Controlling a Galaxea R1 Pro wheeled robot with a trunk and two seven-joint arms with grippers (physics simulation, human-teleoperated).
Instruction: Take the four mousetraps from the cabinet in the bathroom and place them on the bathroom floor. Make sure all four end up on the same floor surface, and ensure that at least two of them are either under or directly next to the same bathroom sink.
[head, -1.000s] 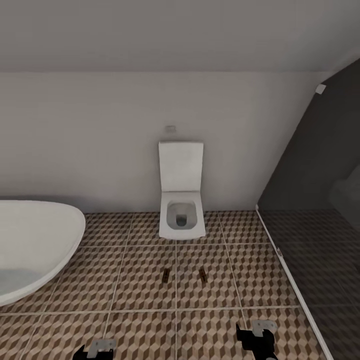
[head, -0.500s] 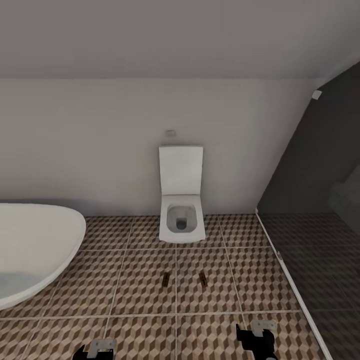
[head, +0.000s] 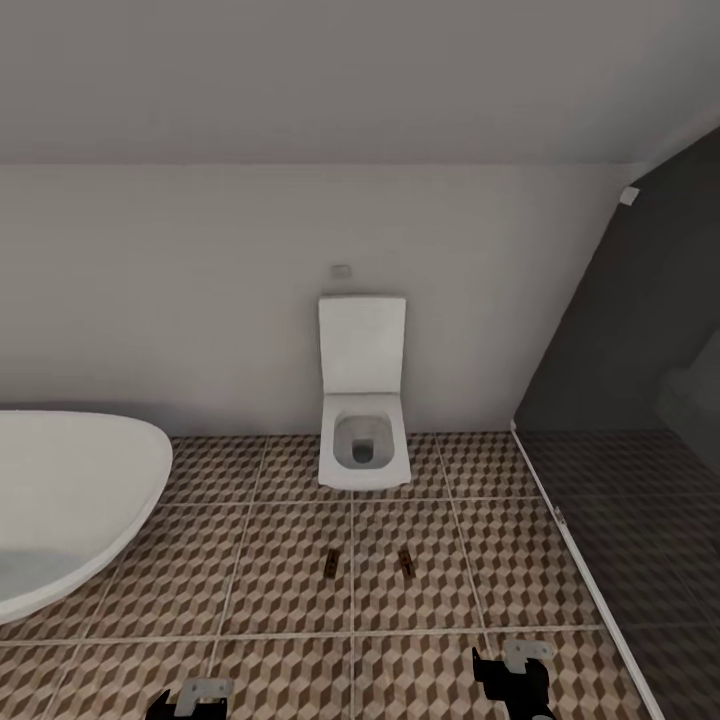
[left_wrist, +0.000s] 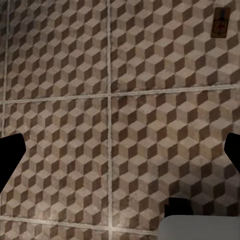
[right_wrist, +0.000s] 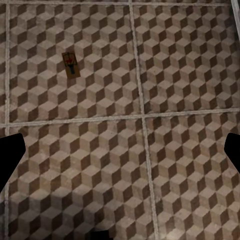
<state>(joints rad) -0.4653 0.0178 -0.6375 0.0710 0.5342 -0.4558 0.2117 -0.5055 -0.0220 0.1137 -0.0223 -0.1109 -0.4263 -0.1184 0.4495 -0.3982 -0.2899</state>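
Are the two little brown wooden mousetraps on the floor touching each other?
Apart. In the head view, one small tan wooden mousetrap and the other mousetrap lie on separate patterned floor tiles, with a pale grout line and bare tile between them.

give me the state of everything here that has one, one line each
left mousetrap: flat on the bathroom floor, in front of the toilet
right mousetrap: flat on the same floor, apart from the other
toilet: lid up, bowl open
bathtub: upright beside the wall
left hand: open, nothing held
right hand: open, nothing held
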